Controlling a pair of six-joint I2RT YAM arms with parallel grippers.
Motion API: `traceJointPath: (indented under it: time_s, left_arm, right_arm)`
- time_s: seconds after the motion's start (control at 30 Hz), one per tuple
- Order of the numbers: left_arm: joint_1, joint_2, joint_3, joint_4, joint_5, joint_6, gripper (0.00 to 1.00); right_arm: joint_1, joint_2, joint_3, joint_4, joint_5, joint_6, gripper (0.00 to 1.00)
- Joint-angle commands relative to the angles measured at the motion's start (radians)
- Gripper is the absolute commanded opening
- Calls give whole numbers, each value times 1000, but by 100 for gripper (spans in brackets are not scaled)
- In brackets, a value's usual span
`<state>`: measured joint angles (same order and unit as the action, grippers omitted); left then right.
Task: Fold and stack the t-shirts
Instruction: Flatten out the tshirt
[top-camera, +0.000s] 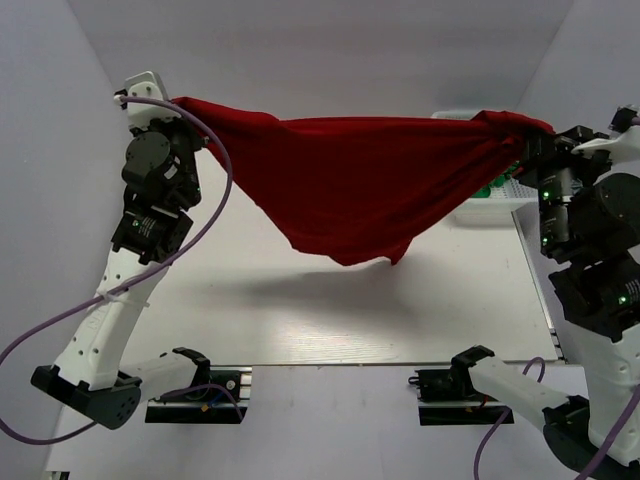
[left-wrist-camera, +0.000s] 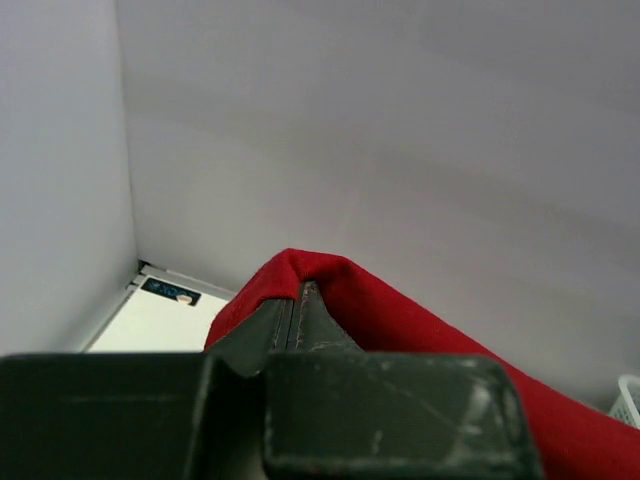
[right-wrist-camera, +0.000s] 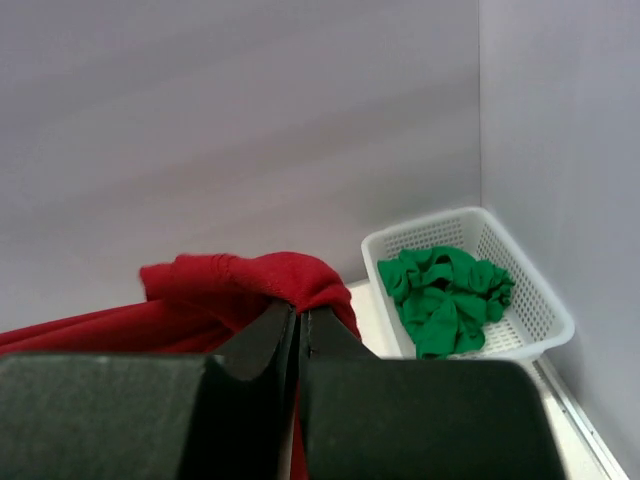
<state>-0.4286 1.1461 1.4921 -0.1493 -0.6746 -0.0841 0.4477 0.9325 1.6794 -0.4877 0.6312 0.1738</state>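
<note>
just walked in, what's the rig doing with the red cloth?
Both arms hold a red t-shirt in the air, stretched between them. The left gripper is shut on one end and the right gripper on the other. Its middle sags above the table, apparently not touching it. No fold is made yet. A green t-shirt lies crumpled in the white basket at the far right corner.

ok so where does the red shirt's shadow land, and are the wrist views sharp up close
Top external: even light; the red t-shirt throws a soft shadow on the table beneath it. Left wrist: the left gripper is blurred near the lens. Right wrist: the right gripper is soft too, while the basket and green t-shirt are sharper.
</note>
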Motion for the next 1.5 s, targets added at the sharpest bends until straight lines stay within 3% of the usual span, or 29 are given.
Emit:
traceJointPath:
  time_s: [0.0, 0.17, 0.43, 0.6, 0.77, 0.97, 1.23, 1.47]
  left_arm:
    - [7, -68, 63, 13, -94, 40, 0]
    - [-4, -147, 73, -6, -34, 30, 0]
    - [-4, -304, 92, -24, 202, -6, 0]
    - [5, -284, 105, -47, 176, -6, 0]
    - [5, -165, 96, -68, 47, -6, 0]
    - [14, 73, -7, 39, -159, -6, 0]
    - [89, 449, 14, 53, -183, -65, 0]
    - [166, 797, 221, -44, -91, -138, 0]
  right_arm:
    - [0, -30, 26, 89, 44, -56, 0]
    - [-3, -83, 14, 97, -50, -43, 0]
    - [-1, -132, 9, 92, -252, -13, 0]
    - [-3, -126, -27, 115, -255, -7, 0]
    - [-1, -116, -119, 155, -245, 29, 0]
    - [0, 40, -213, 158, -203, 79, 0]
    - [-29, 386, -285, 191, -195, 170, 0]
    - [-98, 747, -65, 166, -323, 173, 0]
